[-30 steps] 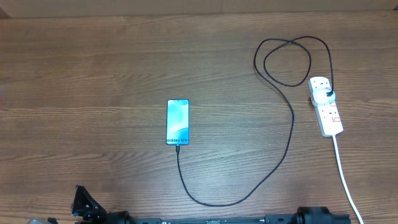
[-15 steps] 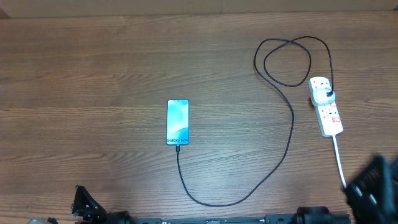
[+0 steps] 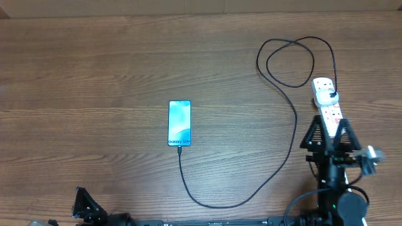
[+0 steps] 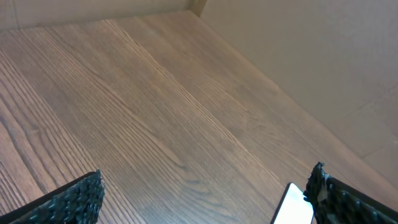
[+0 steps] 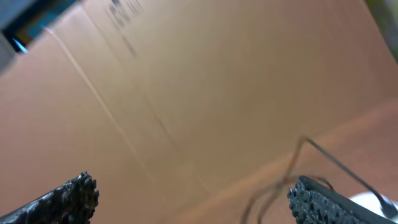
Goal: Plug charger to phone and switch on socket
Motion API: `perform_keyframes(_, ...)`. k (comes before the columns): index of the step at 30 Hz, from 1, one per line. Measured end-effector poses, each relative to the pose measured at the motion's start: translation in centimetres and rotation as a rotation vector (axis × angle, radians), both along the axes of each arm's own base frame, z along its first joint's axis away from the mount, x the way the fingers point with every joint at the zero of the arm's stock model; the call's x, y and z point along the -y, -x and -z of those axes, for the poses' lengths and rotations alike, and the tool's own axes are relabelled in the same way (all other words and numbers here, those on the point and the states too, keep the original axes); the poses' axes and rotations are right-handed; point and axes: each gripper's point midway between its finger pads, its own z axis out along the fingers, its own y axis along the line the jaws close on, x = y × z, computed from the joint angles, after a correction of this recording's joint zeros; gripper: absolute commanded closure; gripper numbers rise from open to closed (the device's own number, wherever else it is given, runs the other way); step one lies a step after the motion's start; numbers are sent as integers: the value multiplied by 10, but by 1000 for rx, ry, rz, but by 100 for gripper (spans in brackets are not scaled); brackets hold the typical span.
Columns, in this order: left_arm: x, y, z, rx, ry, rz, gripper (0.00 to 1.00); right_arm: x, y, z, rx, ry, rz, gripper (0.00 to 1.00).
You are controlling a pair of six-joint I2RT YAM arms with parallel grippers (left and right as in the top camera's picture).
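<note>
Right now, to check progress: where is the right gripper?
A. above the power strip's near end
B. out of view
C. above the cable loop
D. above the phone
A: overhead, the open right gripper straddles the near end of the white power strip.

Slim blue-screened phone (image 3: 179,123) on brown wooden table (image 3: 94,75); white plastic power strip (image 3: 326,100) well right of phone; thin black cable (image 3: 294,125) between, touching both.

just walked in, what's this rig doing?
The right gripper, jaws open and empty, hangs over the near end of the white power strip. The thin black charger cable runs from a plug in that strip to the bottom edge of the blue-screened smartphone, apparently plugged in. The left gripper waits open at the wooden table's near left edge. Switch state can't be read.
</note>
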Motion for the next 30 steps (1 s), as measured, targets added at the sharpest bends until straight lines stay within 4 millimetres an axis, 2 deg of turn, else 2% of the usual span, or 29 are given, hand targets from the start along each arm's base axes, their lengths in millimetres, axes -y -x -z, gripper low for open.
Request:
perform_keyframes(1, 0, 0, 0, 0, 0, 0, 0, 0, -3, 10, -22, -1, 0, 0)
perform_keyframes(7, 0, 0, 0, -1, 0, 1, 1, 0, -9, 39, -107, -1, 2, 0)
perform_keyframes(11, 0, 0, 0, -1, 0, 0, 0, 2, -12, 81, -279, 3, 14, 0)
perform_keyframes(13, 0, 0, 0, 0, 0, 0, 1, 3, -12, 92, -314, 4, 17, 0)
perform_keyframes(30, 0, 0, 0, 0, 0, 0, 0, 4, -12, 91, -313, 6, 25, 0)
